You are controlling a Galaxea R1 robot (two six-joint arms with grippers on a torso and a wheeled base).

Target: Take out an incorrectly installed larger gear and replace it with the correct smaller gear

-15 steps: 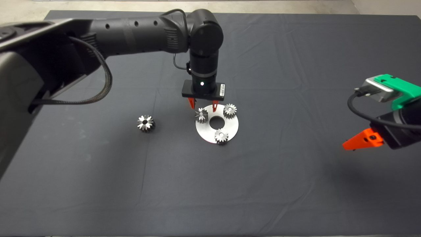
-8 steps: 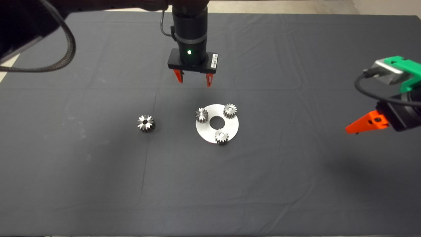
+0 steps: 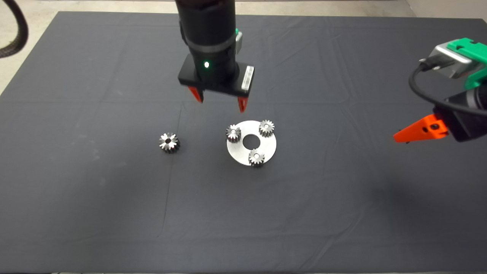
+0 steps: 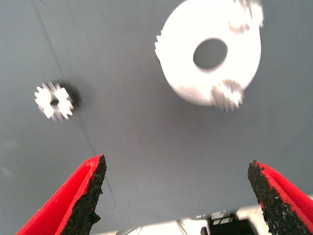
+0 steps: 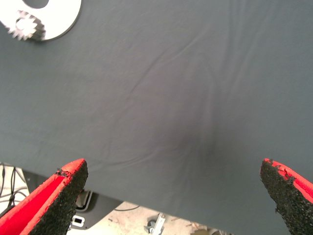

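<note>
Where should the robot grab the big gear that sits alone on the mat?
Probably from straight above, pinching its toothed rim on two opposite sides. The larger gear lies flat on the mat with its dark centre hole facing up, so only the rim offers two faces to squeeze. Nothing crowds it. The left gripper, jaws open, hangs nearer to it than the right gripper.

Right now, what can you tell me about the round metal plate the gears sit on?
The round plate is a flat, bright silver disc, metal by its look, with a large round hole through its centre. It lies flat on the dark mat, near the middle. Three small silver gears stand on it, spaced around its rim. Nothing grips it: the left gripper hangs open above the mat just beyond it, and the right gripper waits at the mat's right edge.
</note>
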